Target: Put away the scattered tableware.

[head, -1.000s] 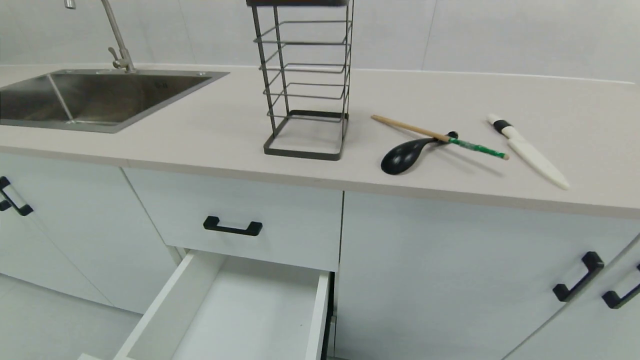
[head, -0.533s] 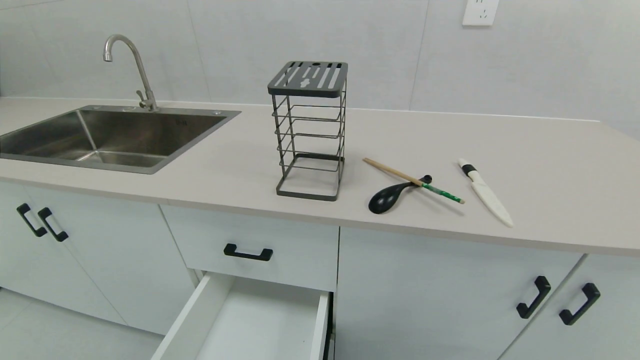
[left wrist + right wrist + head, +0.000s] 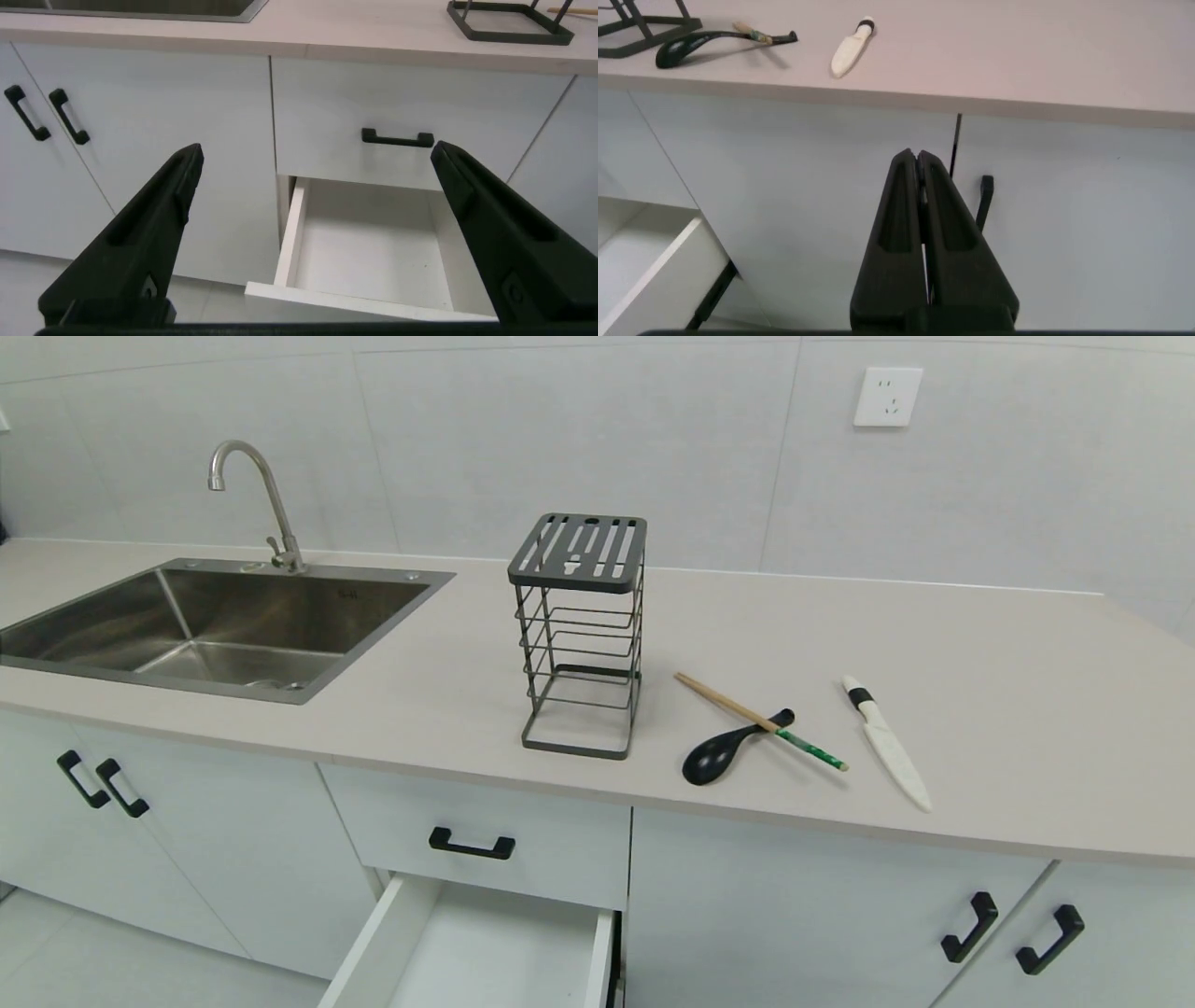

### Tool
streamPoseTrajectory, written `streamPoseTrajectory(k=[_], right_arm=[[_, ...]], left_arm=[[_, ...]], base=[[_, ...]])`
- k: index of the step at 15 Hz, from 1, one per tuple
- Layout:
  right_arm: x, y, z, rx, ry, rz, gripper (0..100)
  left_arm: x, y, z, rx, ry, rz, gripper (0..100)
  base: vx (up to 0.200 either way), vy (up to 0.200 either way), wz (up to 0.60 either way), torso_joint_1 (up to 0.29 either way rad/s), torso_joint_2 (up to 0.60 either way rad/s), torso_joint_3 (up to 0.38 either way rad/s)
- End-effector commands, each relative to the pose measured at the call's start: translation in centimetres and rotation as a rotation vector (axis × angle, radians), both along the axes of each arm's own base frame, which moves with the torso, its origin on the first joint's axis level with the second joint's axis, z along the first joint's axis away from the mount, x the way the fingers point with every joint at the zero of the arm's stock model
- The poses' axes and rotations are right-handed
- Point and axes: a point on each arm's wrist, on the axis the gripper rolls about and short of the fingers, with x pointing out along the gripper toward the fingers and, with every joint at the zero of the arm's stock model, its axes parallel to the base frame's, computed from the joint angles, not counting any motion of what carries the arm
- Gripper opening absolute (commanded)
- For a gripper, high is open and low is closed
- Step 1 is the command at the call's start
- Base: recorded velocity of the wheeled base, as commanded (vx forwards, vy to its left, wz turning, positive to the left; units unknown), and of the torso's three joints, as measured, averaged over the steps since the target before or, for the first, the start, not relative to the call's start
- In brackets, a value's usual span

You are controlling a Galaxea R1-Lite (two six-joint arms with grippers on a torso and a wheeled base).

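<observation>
From the head camera you saw the rack (image 3: 579,644) upright on the counter (image 3: 934,644), right of the sink (image 3: 93,616). Right of the rack lay a spoon (image 3: 719,758) with a chopstick (image 3: 738,709) resting across its handle. A knife (image 3: 887,744) lay near them, farther right. Below the rack, the drawer (image 3: 373,943) stood open. Your left wrist camera showed the left gripper (image 3: 318,159) with its fingers spread wide, facing that drawer. Your right wrist camera showed the right gripper (image 3: 918,163) with its fingers pressed together, below the counter's edge.
</observation>
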Motion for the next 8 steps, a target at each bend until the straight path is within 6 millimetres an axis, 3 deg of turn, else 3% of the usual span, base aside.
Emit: streamPoseTrajectory(k=[1,8], right_arm=[[-0.01,0.00,0.03,0.000,-0.002,0.001,0],[-0.01,0.00,0.03,0.000,-0.002,0.001,0]], left_arm=[[0.01,0.00,0.01,0.000,0.001,0.000,100],[0.01,0.00,0.01,0.003,0.000,-0.002,100]], base=[[0.000,0.000,0.00,0.061,-0.07,-0.027],[0.000,0.000,0.00,0.000,0.00,0.000]])
